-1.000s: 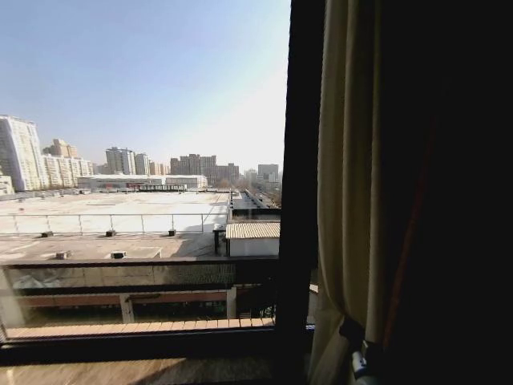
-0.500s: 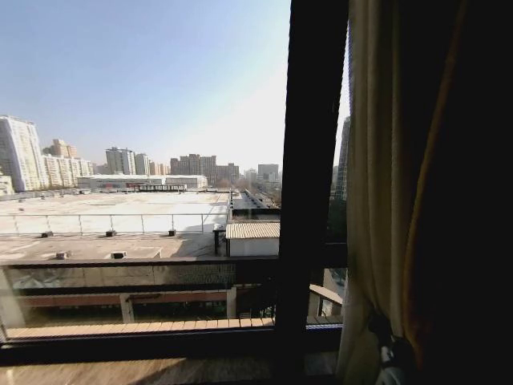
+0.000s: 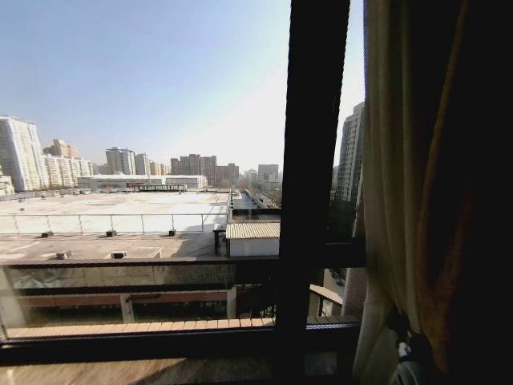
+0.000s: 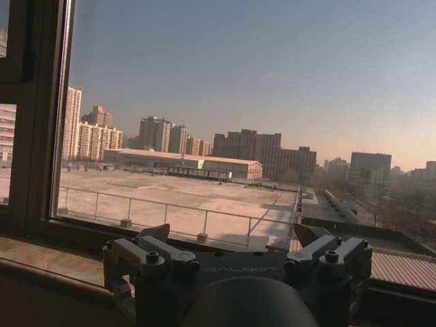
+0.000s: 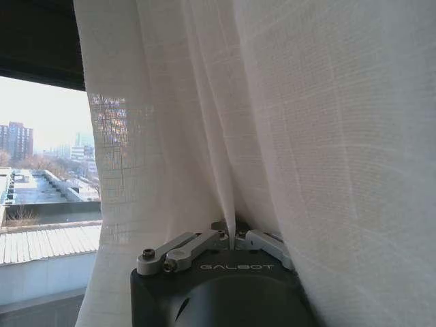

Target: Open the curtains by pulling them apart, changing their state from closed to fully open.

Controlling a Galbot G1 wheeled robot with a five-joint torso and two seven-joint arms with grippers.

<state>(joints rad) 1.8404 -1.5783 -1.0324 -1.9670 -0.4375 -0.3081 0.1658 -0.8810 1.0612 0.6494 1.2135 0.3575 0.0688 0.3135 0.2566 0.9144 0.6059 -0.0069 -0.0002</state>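
Your curtain (image 3: pixel 393 184) hangs bunched at the right of the window, past the dark frame bar (image 3: pixel 317 176). Your right gripper (image 5: pixel 234 240) has its jaws clamped on a fold low down, mid-pull. Judging by this, carry it farther right. Your left gripper (image 4: pixel 235 245) idles, jaws apart. Both read "GALBOT".
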